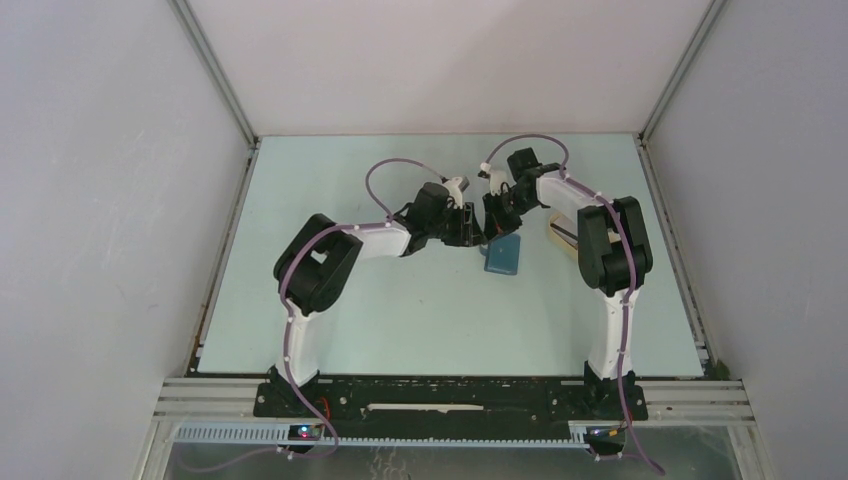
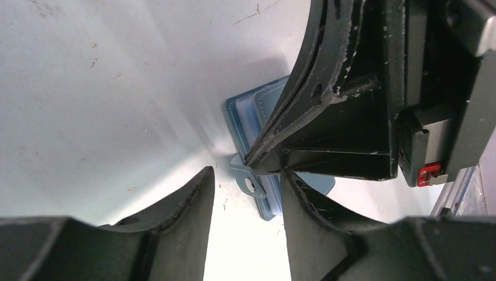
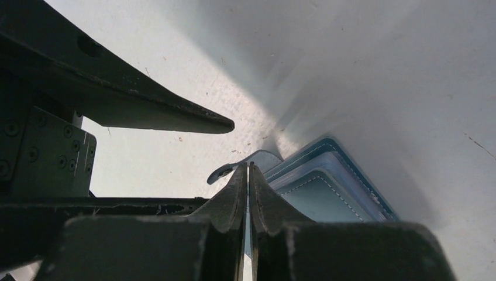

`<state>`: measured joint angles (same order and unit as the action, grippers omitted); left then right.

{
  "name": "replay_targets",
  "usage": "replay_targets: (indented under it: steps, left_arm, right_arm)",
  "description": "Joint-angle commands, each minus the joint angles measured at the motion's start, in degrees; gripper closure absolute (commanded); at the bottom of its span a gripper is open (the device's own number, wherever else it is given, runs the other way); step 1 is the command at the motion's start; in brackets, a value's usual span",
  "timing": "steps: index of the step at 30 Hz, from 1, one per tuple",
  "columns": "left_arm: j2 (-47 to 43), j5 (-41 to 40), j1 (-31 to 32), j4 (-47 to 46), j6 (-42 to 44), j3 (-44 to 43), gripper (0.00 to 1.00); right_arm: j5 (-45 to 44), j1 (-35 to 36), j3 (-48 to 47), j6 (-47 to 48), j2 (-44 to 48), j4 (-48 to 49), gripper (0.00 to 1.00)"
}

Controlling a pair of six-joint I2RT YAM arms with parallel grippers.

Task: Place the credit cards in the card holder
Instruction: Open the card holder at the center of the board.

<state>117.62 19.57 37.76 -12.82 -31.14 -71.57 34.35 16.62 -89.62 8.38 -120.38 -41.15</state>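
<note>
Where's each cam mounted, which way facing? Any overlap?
Top external: above and behind, facing down at the table; left arm and right arm show.
Left wrist: on the left arm, facing the card holder past its open left tool.
Right wrist: on the right arm, facing the table past its shut right tool.
Shared: both wrist views catch the card holder and the other tool.

Beige tray [image 1: 557, 235] on pale green table [image 1: 400, 320], right side.

Pale mint table [image 1: 400, 320] under the left gripper [image 1: 472, 230], lightly scuffed; plain white walls [image 1: 440, 60] beyond it and off both sides, aluminium frame posts [image 1: 213, 70] in far corners. Soft light.
</note>
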Motion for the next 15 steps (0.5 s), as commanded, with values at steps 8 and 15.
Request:
replay_targets:
  steps: [8,15]
  left_arm:
    - [1.48,-1.47,0.34,1.82,1.11,-4.45,0.61]
    - [1.83,-0.72,0.3,2.58,1.34,-4.94,0.97]
  right_arm:
    - [0.27,-0.27,-0.82,-0.57,0.49,0.67,0.91]
    - [-1.38,-0.27,-0.65,0.91,2.36,0.62,0.9]
